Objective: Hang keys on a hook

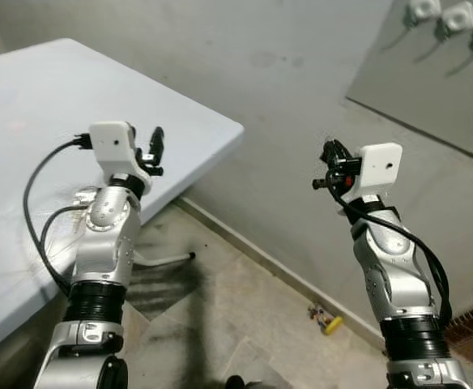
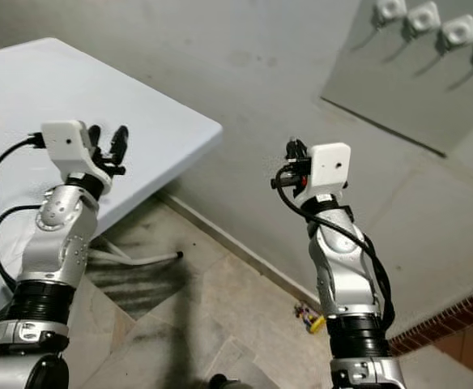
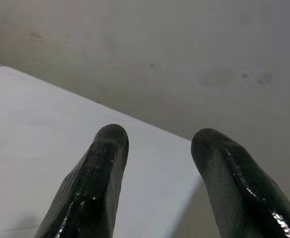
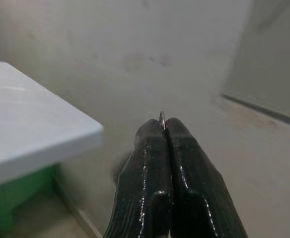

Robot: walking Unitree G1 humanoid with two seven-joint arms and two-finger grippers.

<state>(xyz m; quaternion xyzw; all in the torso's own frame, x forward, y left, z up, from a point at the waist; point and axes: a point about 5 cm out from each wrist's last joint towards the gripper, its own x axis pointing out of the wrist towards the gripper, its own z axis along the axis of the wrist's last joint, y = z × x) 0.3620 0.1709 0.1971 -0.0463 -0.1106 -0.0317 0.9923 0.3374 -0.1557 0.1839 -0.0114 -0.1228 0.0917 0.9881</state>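
Nearest the head camera, two silver arms rose from the lower edge of the picture. On the robot's left, the left gripper (image 1: 155, 150) was raised over the near edge of a pale blue-white table (image 1: 34, 105), its two long black fingers (image 3: 93, 183) held apart with a clear gap between them; the left wrist view looked past them across the tabletop to a bare grey plaster wall (image 3: 184, 59). Below the table corner, a thin white tube or leg (image 1: 168, 259) lay on the grey tiled floor (image 1: 245, 316).

Further right, a small yellow and dark object (image 1: 327, 320) sat on the floor close to the skirting; what it was could not be told. The right gripper (image 1: 332, 162) was lifted in front of the wall, well apart from the table. From the head views its fingers were hard to read, but the right wrist view showed them pressed together, pinching a thin silver metal ring (image 4: 162, 119) whose tip poked out above the fingertips; any keys on it were hidden. High on the right, a row of white plastic wall hooks (image 2: 423, 18) sat on a grey panel (image 2: 398, 89), well above the right gripper.
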